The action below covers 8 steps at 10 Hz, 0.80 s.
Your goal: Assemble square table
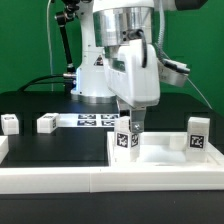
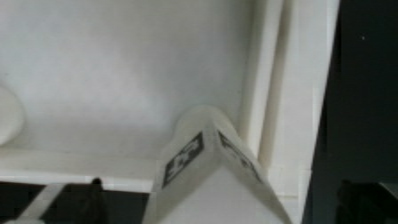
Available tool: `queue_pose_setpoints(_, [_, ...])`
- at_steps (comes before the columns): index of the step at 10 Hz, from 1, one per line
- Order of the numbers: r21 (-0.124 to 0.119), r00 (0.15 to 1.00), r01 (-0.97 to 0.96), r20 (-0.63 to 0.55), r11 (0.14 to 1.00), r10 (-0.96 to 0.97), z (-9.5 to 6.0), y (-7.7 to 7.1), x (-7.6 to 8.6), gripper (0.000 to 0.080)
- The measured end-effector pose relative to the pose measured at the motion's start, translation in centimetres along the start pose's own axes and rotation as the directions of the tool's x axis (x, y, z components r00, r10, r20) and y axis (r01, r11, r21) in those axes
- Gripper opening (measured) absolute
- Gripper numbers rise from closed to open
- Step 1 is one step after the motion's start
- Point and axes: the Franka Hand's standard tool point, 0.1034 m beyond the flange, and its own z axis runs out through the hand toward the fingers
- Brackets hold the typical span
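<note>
The white square tabletop [image 1: 165,152] lies on the exterior view's right, its raised rim [image 2: 270,70] running past the gripper in the wrist view. One tagged white leg [image 1: 127,139] stands at the tabletop's near corner. My gripper [image 1: 128,127] is straight above it, open, with a finger on each side and a gap between them and the leg. In the wrist view the leg [image 2: 205,165] rises between the jaws of the gripper [image 2: 210,203], and both dark fingers show beside it. A second leg [image 1: 197,135] stands upright on the tabletop's far right. Two more legs [image 1: 46,123] [image 1: 10,123] lie on the black table.
A long white rail [image 1: 100,181] runs across the front of the black table. The marker board [image 1: 95,120] lies at the back, near the robot's base. The two loose legs sit on the exterior view's left, behind the rail.
</note>
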Motion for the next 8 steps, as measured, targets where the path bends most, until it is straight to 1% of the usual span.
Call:
queue_pose_setpoints(2, [-0.008,0.979,0.204,-0.009,0.979,-0.205,0.00,0.03,0.07,0.0649])
queue_pose_setpoints(4, [-0.010,0.929,0.370,-0.008,0.929,-0.370,0.04,0.06,0.08,0.0649])
queue_pose_setpoints(5, [-0.012,0.909,0.416,-0.008,0.909,-0.416,0.07,0.07,0.06,0.0649])
queue_pose_setpoints(6, [-0.020,0.862,0.506,-0.012,0.862,-0.507,0.07,0.10,0.13,0.0649])
queue_pose_setpoints(8, [-0.037,0.781,0.623,-0.016,0.781,-0.624,0.07,0.15,0.26,0.0649])
